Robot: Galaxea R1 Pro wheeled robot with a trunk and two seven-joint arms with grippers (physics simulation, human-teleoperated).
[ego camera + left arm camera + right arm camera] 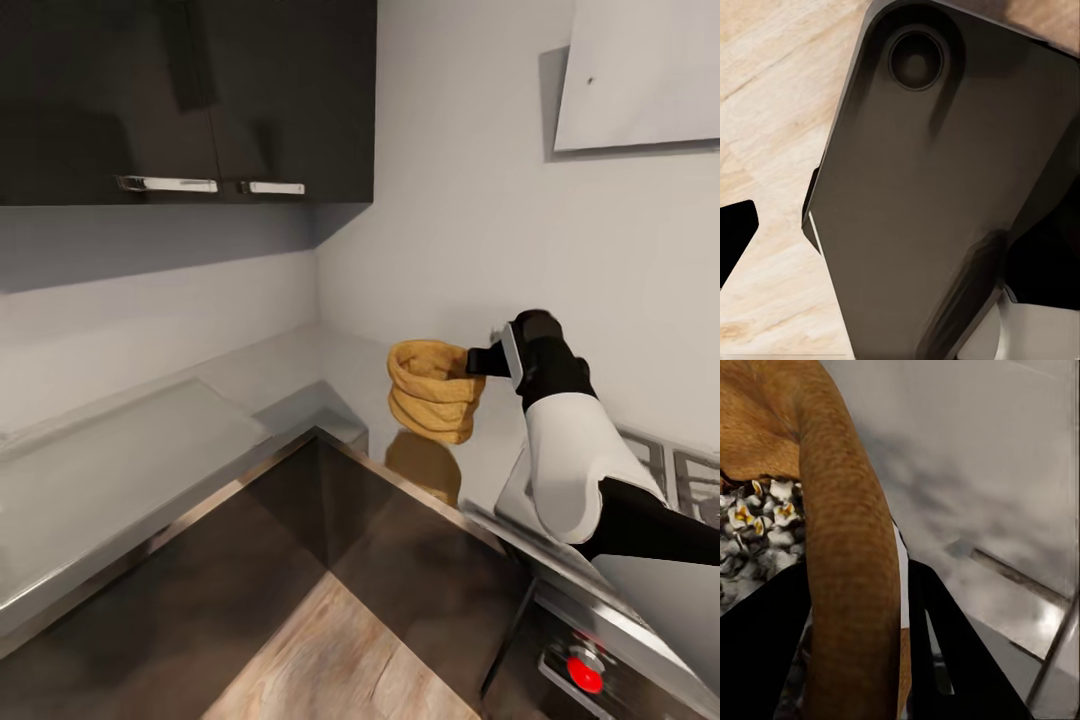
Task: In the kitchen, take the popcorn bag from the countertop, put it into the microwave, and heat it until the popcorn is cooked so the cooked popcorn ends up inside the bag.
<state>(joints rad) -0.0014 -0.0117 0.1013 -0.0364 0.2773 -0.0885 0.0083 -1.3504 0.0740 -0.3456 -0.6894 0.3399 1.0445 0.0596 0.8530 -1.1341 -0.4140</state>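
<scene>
The popcorn bag, a golden-brown ringed sack with a rolled rim, stands upright over the corner of the glossy grey countertop. Its base meets its own reflection. My right gripper reaches in from the right and is shut on the bag's rim. In the right wrist view the rim runs between the two black fingers, and white and yellow popcorn lies inside the bag. The left wrist view looks at a dark part of the robot's body above the wooden floor. The microwave is out of view.
Dark wall cabinets with steel handles hang above the counter's left run. A gas hob and a steel oven with a red knob sit at the right. A white panel is mounted high on the right wall. Wooden floor lies below.
</scene>
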